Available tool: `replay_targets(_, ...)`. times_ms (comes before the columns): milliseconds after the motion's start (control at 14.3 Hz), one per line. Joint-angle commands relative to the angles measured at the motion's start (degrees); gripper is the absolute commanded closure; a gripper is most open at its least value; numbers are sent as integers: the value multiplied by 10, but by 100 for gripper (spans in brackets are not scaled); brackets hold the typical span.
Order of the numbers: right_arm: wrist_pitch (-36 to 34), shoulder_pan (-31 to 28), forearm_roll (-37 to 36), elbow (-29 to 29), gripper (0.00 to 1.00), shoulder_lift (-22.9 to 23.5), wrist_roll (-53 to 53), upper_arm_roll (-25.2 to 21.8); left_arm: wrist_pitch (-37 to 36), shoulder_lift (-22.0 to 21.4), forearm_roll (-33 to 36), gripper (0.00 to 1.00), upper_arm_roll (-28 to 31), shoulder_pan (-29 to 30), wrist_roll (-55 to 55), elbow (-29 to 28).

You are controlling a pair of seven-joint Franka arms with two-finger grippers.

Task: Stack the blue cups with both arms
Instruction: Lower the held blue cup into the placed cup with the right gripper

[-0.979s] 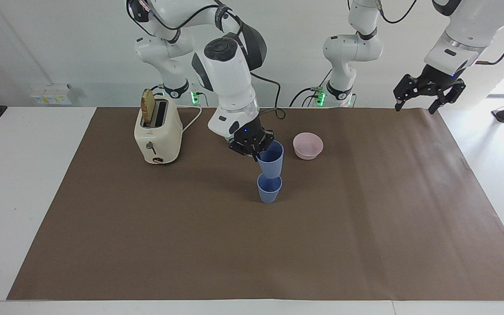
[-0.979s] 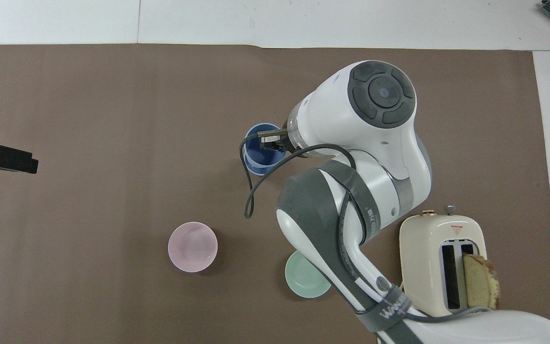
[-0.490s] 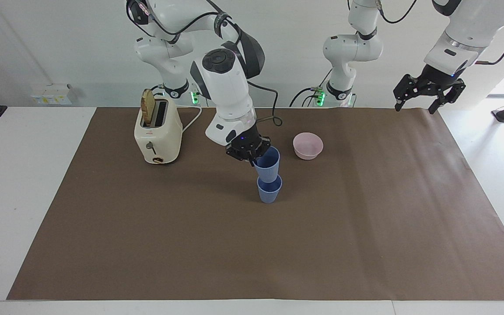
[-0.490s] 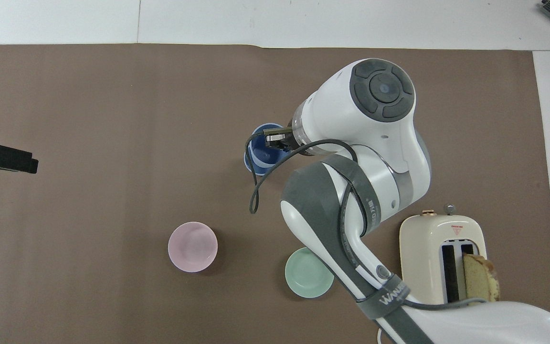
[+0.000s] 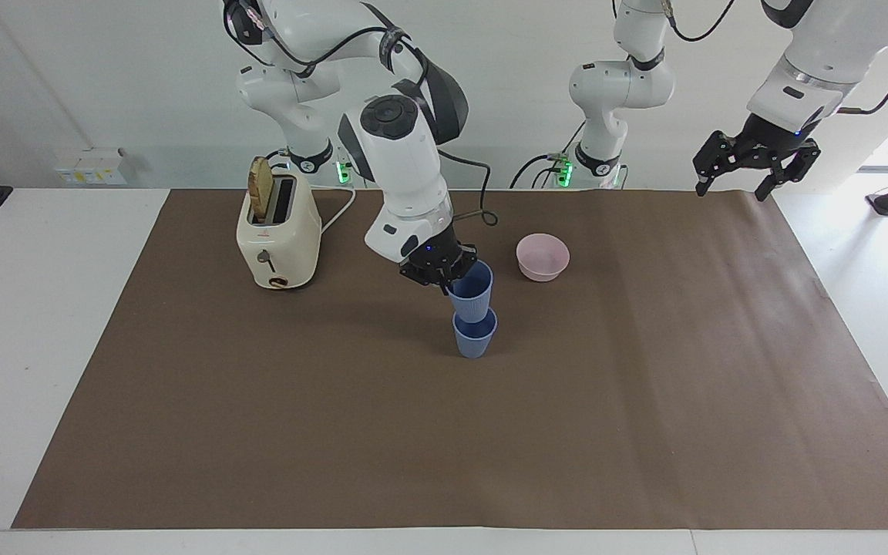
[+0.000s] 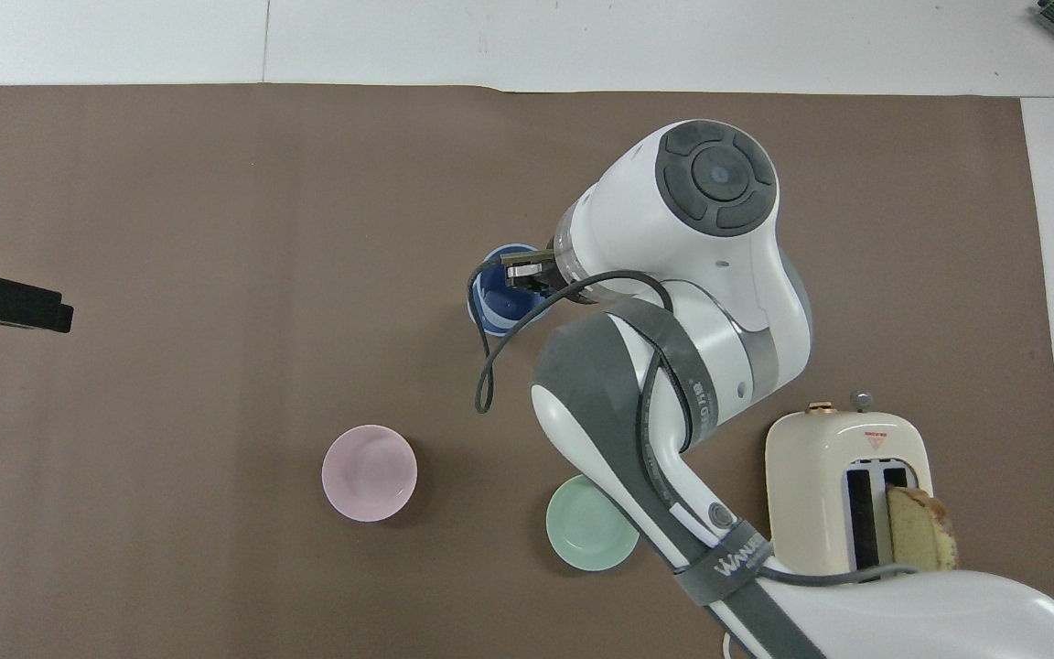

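The right arm (image 5: 401,166) bends down from its base at the robots' edge of the table, its wrist tipped over the middle of the brown mat (image 5: 259,401). Its right gripper (image 5: 444,279) is clamped tight on the rim of the upper blue cup (image 5: 472,297), which it holds upright with its base just above the mouth of the lower blue cup (image 5: 475,337). That lower cup stands on the mat near its middle, farther from the robots than the pink bowl (image 5: 543,257).

The left arm (image 5: 814,54) waits, raised above the mat's corner at its own end of the robots' edge. Its left gripper (image 5: 752,166) hangs there in the air with fingers spread wide and nothing between them.

From across the table the two cups read clearly as one above the other. From overhead they merge into a single blue ring (image 6: 495,297) half covered by the right gripper (image 6: 525,273), and the left gripper (image 6: 5,302) shows only as a black tip at the frame's edge. The overhead view alone reveals a green bowl (image 6: 585,535), hidden by the right arm in the facing view.

A cream toaster (image 5: 278,235) with a slice of bread (image 5: 260,189) standing in a slot sits toward the right arm's end, near the robots' edge. The mat covers a white table (image 5: 43,308) before a pale wall.
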Motion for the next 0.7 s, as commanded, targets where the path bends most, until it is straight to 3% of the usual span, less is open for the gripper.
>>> replay_targets(0,11,-3,-3,-6,100,3,8,4,-10,-4,-6,0,-2,7,1,3)
replay_targets(630,30,0,-6,-15,100,14,8,4,-10,-4,-6,0,-2,7,1,3)
